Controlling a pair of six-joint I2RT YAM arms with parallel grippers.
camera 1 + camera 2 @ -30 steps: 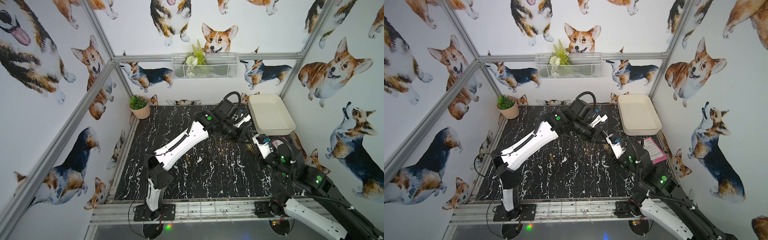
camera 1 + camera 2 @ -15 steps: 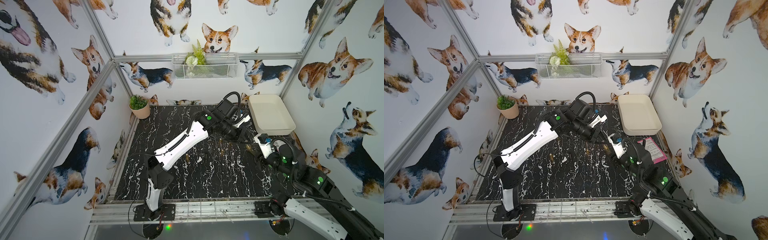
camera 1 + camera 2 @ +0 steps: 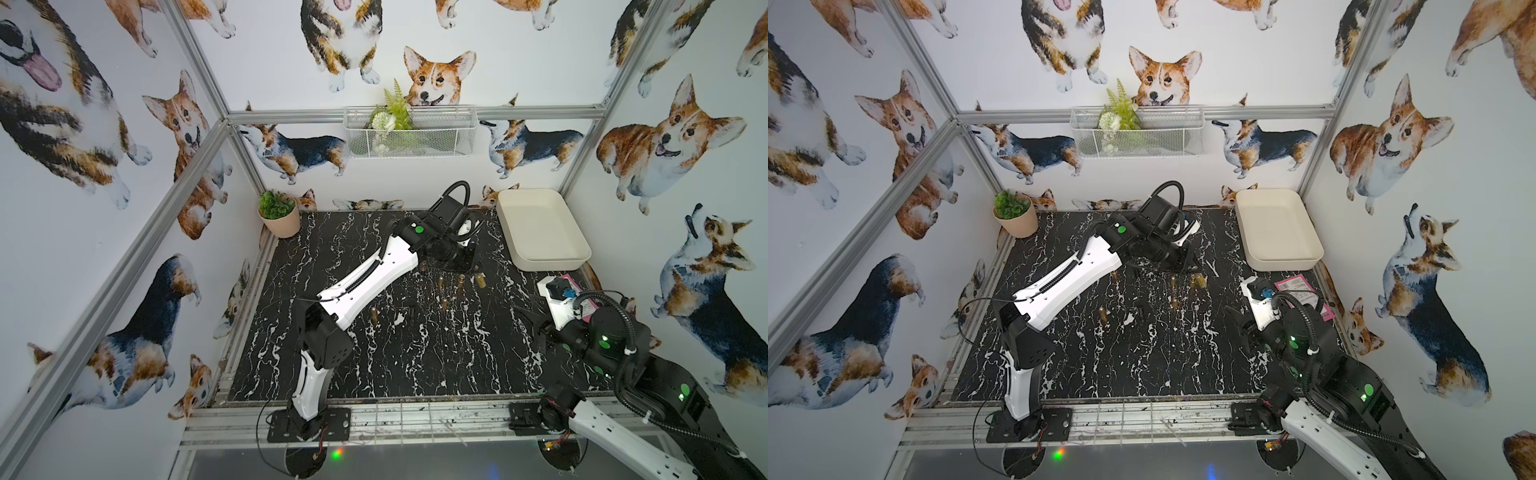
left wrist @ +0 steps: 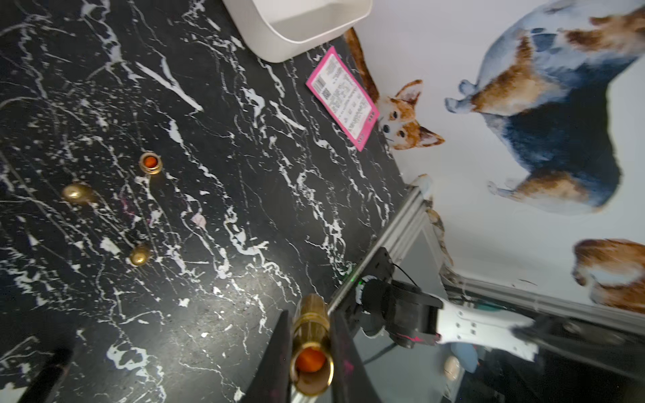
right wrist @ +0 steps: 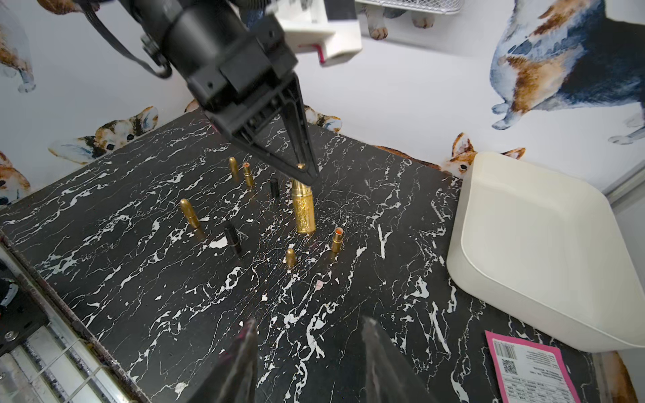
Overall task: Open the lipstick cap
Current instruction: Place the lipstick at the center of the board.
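A gold lipstick (image 5: 304,213) is in the air above the black marble table (image 5: 349,307), and my left gripper (image 5: 307,176) is shut on its top. In the left wrist view this lipstick (image 4: 311,343) has an open end with orange-red colour inside and no lipstick cap on it. Gold bullet-shaped caps (image 5: 290,257) (image 5: 190,212) stand loose nearby; I cannot tell which belongs to it. My right gripper (image 5: 309,335) is open and empty. It hangs over the table at the front right (image 3: 536,328), well apart from the lipstick.
Two more uncapped gold lipsticks (image 5: 338,239) (image 5: 248,174) and two black tubes (image 5: 232,239) (image 5: 274,187) stand around the held one. A cream tray (image 3: 540,232) sits at the back right, with a pink card (image 5: 530,370) in front of it. A potted plant (image 3: 278,214) is at the back left.
My right gripper has pulled back from the left gripper toward the front right, and its jaws have opened. The left arm has moved a little back and to the left, still holding the lipstick.
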